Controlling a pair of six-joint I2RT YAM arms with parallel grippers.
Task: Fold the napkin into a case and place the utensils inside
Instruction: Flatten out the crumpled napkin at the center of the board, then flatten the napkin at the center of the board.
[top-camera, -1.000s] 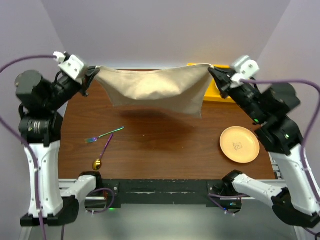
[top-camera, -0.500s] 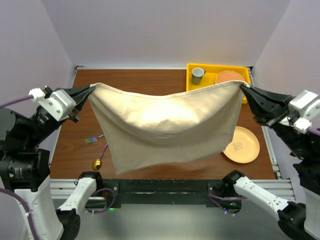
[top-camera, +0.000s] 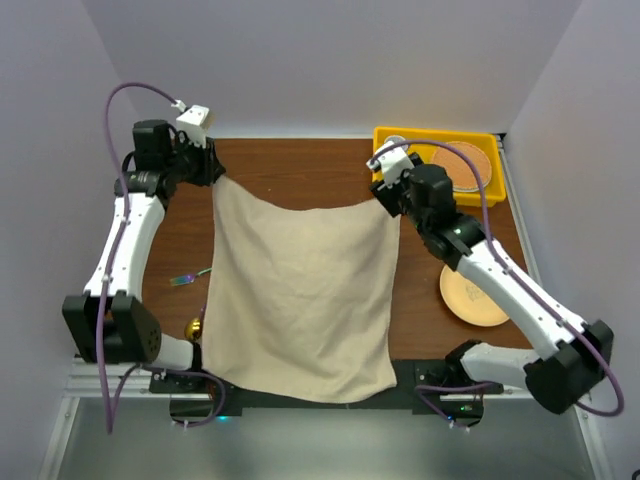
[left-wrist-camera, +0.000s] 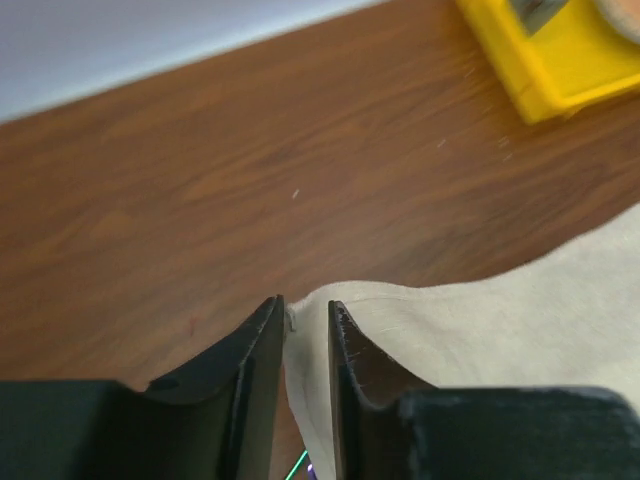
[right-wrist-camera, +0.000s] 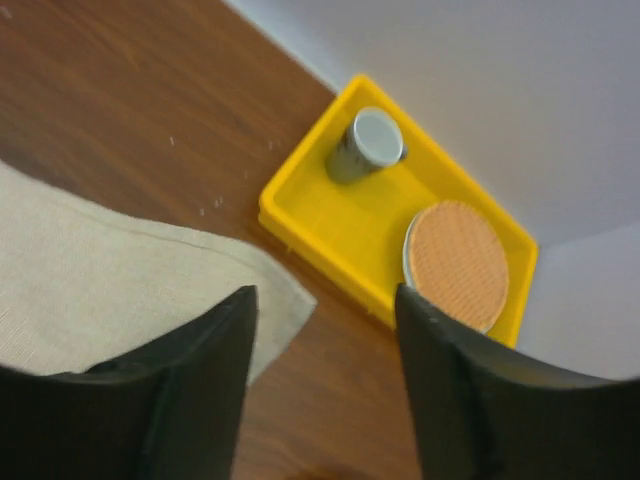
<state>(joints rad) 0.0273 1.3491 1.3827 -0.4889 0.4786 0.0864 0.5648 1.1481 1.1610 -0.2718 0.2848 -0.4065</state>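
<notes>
Napkin (top-camera: 300, 300) was spread out but not yet flat on the table (top-camera: 290, 165), far edge still up in the air at the grippers, near edge hanging over the front rail and hiding part of it. No case formed.

Hidden or cut off:
- Spoon (top-camera: 195, 327): the gold bowl showed at the napkin's left edge, handle mostly hidden by the cloth.
- Fork (top-camera: 190, 277): just left of the napkin, head end visible, the rest went under the left edge.
- Plate (top-camera: 465, 300): right of the napkin, far side covered by the right arm.
- Tray (top-camera: 440, 133): beyond the napkin's far right corner, partly blocked by the right arm in the top view.

Left gripper (left-wrist-camera: 305, 305) sat at the napkin's far left corner. Fingers were apart by a narrow gap with the corner's hem lying in it. The cloth looked loose, probably not pinched, but the gap was tight and the view poor. The top view showed only the gripper's dark body over that corner, not the fingers.

Right gripper (right-wrist-camera: 325, 295) was above the napkin's far right corner, fingers spread wide and gripping nothing, the corner just let go and still in the air near the fingertips.

Only the right wrist view showed the tray contents clearly: a metal cup (right-wrist-camera: 365, 145) and a round orange disc (right-wrist-camera: 455, 260). The top view showed the utensils and plate, the left wrist view just bits of the utensils' handles.
</notes>
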